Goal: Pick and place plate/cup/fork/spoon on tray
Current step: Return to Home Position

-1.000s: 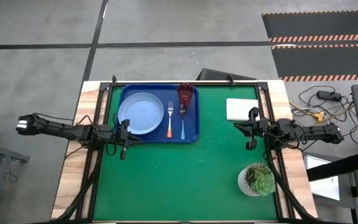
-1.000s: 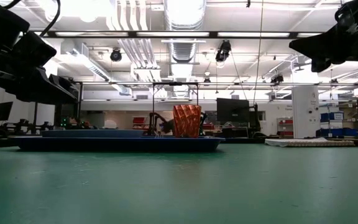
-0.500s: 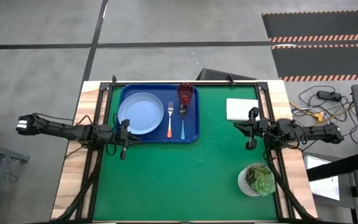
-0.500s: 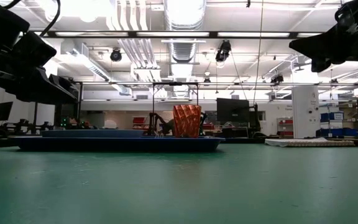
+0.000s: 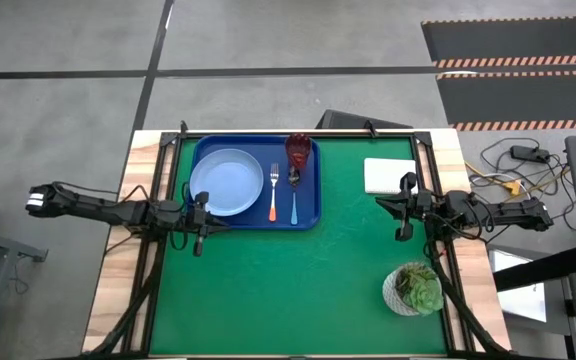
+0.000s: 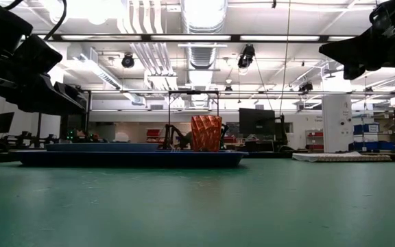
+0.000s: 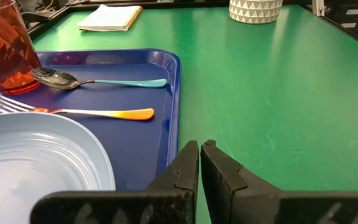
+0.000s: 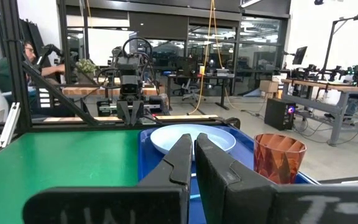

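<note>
The dark-blue tray (image 5: 313, 215) lies at the table's far left. On it rest the pale-blue plate (image 5: 226, 182), the orange-handled fork (image 5: 273, 192), the blue-handled spoon (image 5: 294, 198) and the reddish cup (image 5: 299, 153), which stands upright at the tray's far right corner. All four also show in the left wrist view: plate (image 7: 36, 155), fork (image 7: 92, 112), spoon (image 7: 104, 81), cup (image 7: 5, 46). My left gripper (image 5: 200, 215) is shut and empty, above the table at the tray's near left corner. My right gripper (image 5: 404, 207) is shut and empty, above the table's right side.
A white pad (image 5: 389, 175) lies at the far right. A white pot with a green succulent (image 5: 413, 289) stands at the near right. Bare green table (image 5: 298, 290) stretches between the tray and the pot. People sit in the room beyond the table in the right wrist view.
</note>
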